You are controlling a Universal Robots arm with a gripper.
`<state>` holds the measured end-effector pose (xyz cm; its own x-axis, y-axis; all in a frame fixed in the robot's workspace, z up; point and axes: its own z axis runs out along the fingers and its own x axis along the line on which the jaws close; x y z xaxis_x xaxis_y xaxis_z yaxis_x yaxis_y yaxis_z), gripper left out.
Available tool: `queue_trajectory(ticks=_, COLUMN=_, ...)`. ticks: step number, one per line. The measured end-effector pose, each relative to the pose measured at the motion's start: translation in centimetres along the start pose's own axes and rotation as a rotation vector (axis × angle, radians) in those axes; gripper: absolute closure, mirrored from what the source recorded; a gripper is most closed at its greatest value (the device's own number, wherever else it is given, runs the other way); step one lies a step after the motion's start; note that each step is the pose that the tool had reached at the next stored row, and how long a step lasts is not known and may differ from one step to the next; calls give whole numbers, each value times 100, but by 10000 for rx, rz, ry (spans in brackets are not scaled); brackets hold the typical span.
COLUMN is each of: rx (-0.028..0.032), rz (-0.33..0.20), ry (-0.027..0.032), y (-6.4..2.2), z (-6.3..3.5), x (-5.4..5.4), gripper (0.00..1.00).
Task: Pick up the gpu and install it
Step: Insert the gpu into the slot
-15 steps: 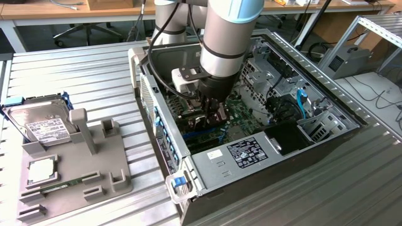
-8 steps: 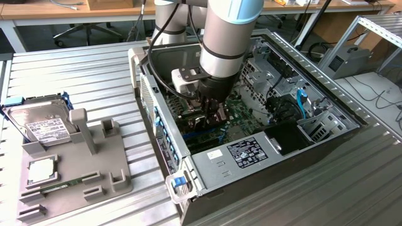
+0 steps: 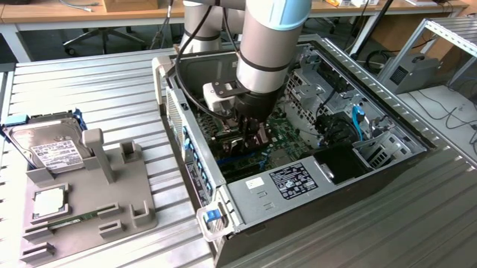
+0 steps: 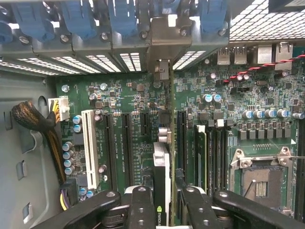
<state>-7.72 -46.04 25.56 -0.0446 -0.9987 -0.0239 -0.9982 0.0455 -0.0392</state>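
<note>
My gripper point(image 3: 249, 135) is lowered inside the open computer case point(image 3: 246, 192), over the green motherboard point(image 4: 124, 119). It is shut on the gpu point(image 4: 162, 164), which I see edge-on in the wrist view as a thin dark card with a silver cooler block. The black fingers point(image 4: 141, 210) press on both its sides. The card stands upright along the expansion slots, and its tan-silver bracket point(image 4: 162, 43) meets the case's rear slot openings. Whether its lower edge sits in a slot I cannot tell. In the exterior view the gpu point(image 3: 240, 146) is mostly hidden by the gripper.
On the exterior view's left, a grey fixture tray point(image 3: 111, 184) holds a silver hard drive point(image 3: 48, 148), a CPU point(image 3: 48, 202) and a green RAM stick point(image 3: 75, 219). Case walls surround the gripper; a drive cage point(image 3: 376, 148) and a light-blue cable are off to the right.
</note>
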Motion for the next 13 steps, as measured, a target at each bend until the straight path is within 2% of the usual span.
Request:
queue_trajectory(ticks=4, rx=5, rz=0, ry=-11, y=4, z=31, x=0, gripper=73)
queue_trajectory(ticks=13, rx=3, rz=0, ry=-8, y=4, z=31, x=0, gripper=73)
